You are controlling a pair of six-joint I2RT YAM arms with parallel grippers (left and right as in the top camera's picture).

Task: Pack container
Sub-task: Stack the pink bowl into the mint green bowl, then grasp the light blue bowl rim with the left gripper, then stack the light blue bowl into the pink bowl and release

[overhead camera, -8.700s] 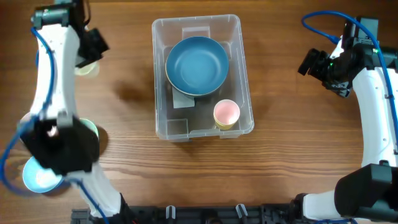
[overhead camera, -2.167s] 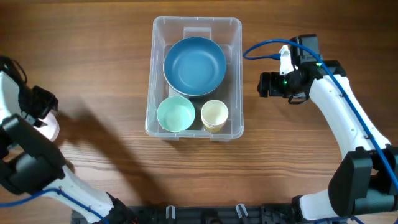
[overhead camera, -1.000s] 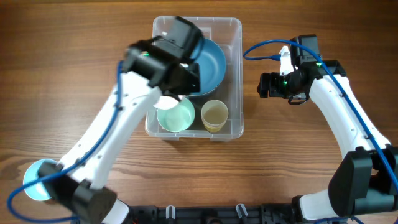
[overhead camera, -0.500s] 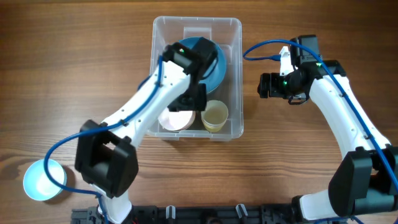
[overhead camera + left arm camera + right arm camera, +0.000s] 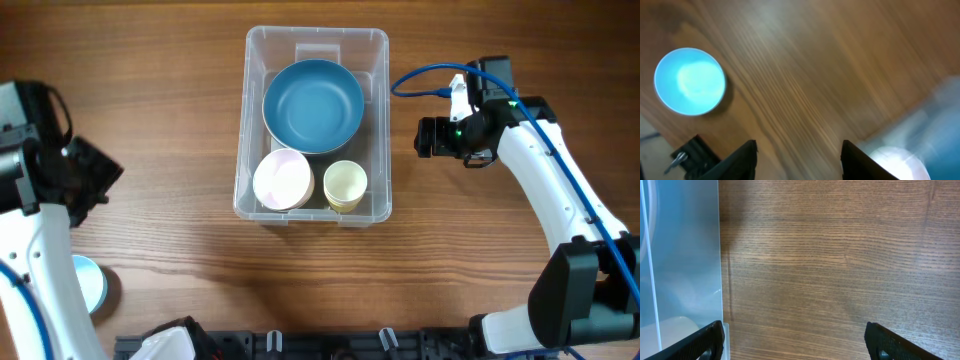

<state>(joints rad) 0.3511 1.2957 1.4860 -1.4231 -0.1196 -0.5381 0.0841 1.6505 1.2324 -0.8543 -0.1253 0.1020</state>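
**GRIPPER AND CONTAINER STATUS**

Left gripper (image 5: 798,150): jaws part open, nothing held. Right gripper (image 5: 793,330): jaws wide apart, nothing held. The large clear rectangular plastic container (image 5: 378,110) stands between the 2 grippers, just beside the right one.

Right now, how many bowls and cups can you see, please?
4. In the container: large blue bowl at the far end, pale pink bowl near-left, yellow cup near-right. A light blue bowl sits on the table. Others may be nested underneath.
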